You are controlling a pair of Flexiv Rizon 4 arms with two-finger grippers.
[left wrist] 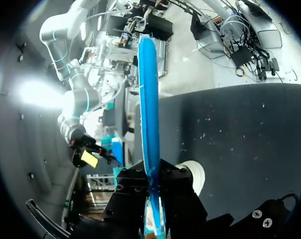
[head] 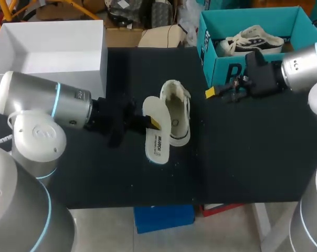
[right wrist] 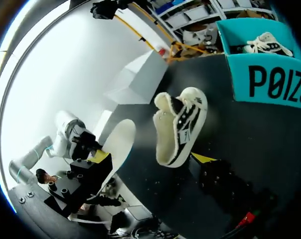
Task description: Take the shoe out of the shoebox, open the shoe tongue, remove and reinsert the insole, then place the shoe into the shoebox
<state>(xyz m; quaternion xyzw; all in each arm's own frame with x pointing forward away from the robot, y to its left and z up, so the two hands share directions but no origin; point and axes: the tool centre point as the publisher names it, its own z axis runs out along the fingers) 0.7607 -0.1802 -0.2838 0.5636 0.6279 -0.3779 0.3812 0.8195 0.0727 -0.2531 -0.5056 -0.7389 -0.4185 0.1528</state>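
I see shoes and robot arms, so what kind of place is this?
Probably a robot lab: left arm and right arm at a black table, left gripper holding an insole beside a shoe.

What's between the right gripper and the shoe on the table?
Nothing: the head view shows only bare table between the right gripper and the shoe.

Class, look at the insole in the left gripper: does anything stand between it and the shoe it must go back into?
Nothing visible does. The insole, clamped in the left gripper, is right beside the shoe, with no object between them.
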